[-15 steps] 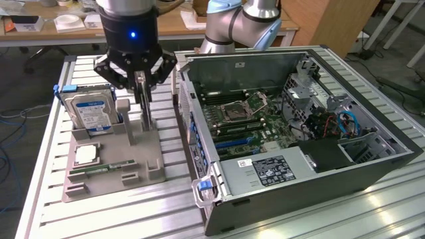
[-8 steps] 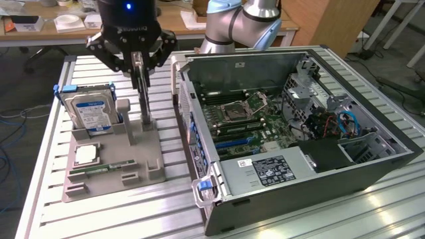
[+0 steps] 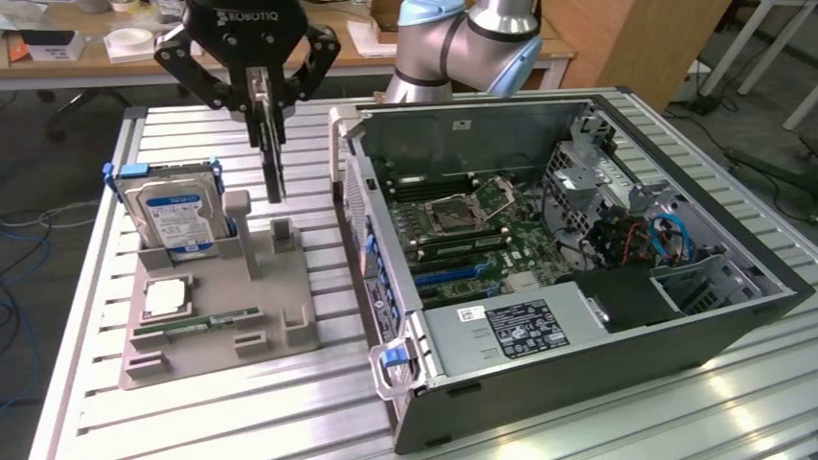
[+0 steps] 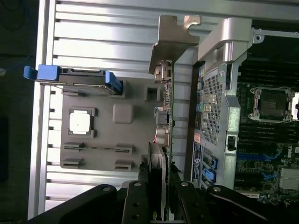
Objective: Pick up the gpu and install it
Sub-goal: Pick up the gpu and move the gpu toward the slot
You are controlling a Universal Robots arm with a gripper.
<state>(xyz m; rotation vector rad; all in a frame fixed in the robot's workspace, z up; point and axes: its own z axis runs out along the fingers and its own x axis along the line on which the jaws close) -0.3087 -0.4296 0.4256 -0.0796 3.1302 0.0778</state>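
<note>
My gripper (image 3: pixel 264 105) is shut on the gpu (image 3: pixel 271 158). The card hangs edge-on and upright below the fingers, lifted a little above the grey holder tray (image 3: pixel 217 355). In the wrist view the gpu (image 4: pixel 167 112) appears as a thin green edge with its silver end bracket (image 4: pixel 173 35) at the far end, clamped between my gripper (image 4: pixel 159 175) fingers. The card is over the gap between the tray and the open computer case (image 3: pixel 562 259), whose motherboard (image 3: pixel 473 230) with a blue slot (image 3: pixel 447 273) lies exposed.
On the tray stand a hard drive (image 3: pixel 172 211) with a blue-white label, a processor chip (image 3: pixel 167 295) and a narrow memory stick (image 3: pixel 198 324). The case's side wall (image 3: pixel 364 240) rises close beside the card. A wooden desk (image 3: pixel 77 57) lies behind the slatted metal table.
</note>
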